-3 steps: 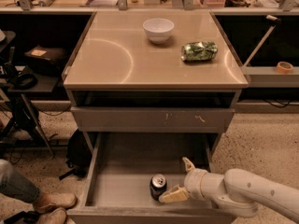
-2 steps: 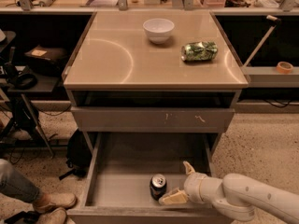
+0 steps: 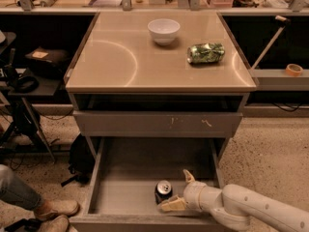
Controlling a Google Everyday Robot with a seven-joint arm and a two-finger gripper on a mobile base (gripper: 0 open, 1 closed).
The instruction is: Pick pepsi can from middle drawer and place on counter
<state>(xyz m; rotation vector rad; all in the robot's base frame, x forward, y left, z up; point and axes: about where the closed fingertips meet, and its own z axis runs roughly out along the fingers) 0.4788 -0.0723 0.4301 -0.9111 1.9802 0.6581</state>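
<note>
The cream-coloured two-finger gripper (image 3: pixel 175 191) sits low inside the wide grey-brown metal middle drawer (image 3: pixel 124 193), near its front right corner, at the end of a pale, rounded robot arm (image 3: pixel 256 210) reaching in from the right. Its fingers are spread apart, one raised behind and one lying low by the front edge, and they hold nothing.

Just to the left of them stands the small dark pepsi can (image 3: pixel 163 192), upright on the drawer's smooth floor, its silver top with the pull tab facing up. The low finger lies right at its base; I cannot tell whether they touch.

Above, a closed grey drawer front with pale scratch marks (image 3: pixel 159 123) sits under the glossy tan square counter (image 3: pixel 116 62). On the counter are a white round bowl (image 3: pixel 163 31) and, well apart to its right, a crumpled green-and-silver can (image 3: pixel 206 52) lying on its side. The speckled stone floor (image 3: pixel 273 149) spreads around the cabinet, and a tan shoe (image 3: pixel 54 208) shows at lower left.
</note>
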